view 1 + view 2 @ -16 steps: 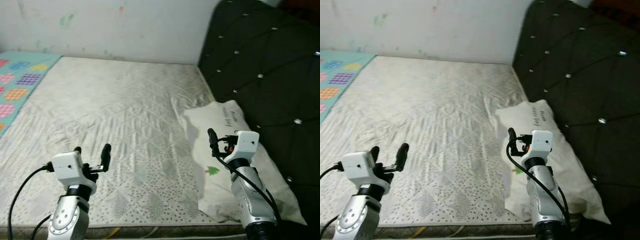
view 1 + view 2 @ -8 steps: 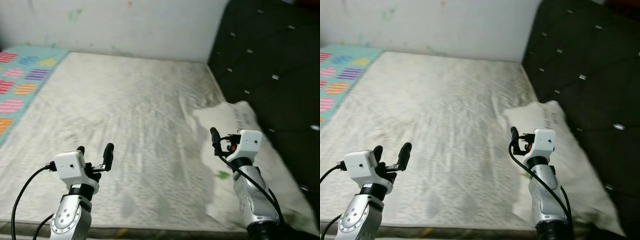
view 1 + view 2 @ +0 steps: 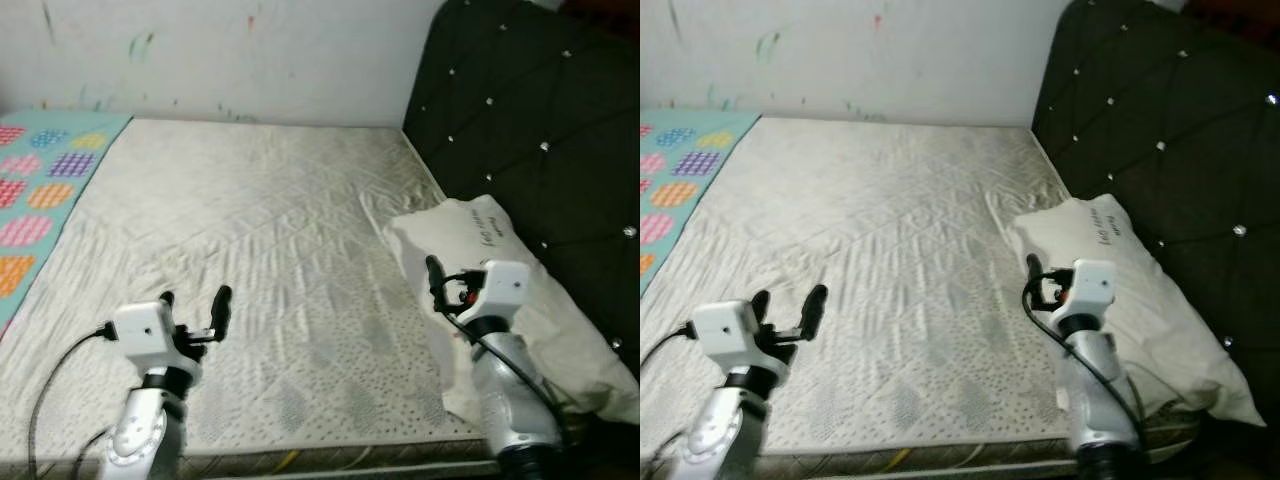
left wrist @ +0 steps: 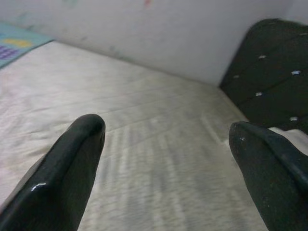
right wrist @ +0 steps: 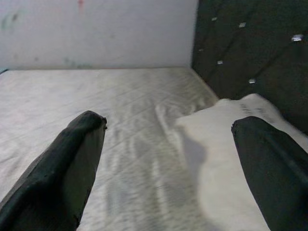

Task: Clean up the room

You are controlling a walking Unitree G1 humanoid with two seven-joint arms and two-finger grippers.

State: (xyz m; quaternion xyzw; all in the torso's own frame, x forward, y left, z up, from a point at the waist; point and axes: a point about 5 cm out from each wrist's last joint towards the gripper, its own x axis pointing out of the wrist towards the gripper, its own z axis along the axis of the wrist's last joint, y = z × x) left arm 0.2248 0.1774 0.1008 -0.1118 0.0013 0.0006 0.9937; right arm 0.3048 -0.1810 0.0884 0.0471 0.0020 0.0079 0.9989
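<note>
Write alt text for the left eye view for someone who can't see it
A bare quilted mattress fills the bed, with a white pillow lying against a black tufted headboard on the right. The left gripper and right gripper hover over the near edge, holding nothing. A colourful patterned cloth lies along the left edge.

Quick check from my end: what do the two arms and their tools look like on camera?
Both arms are silver metal with white box-shaped wrist modules and black cables. The left tool and right tool each have long, rounded black fingers. A small red-orange detail sits beside the right wrist module.
</note>
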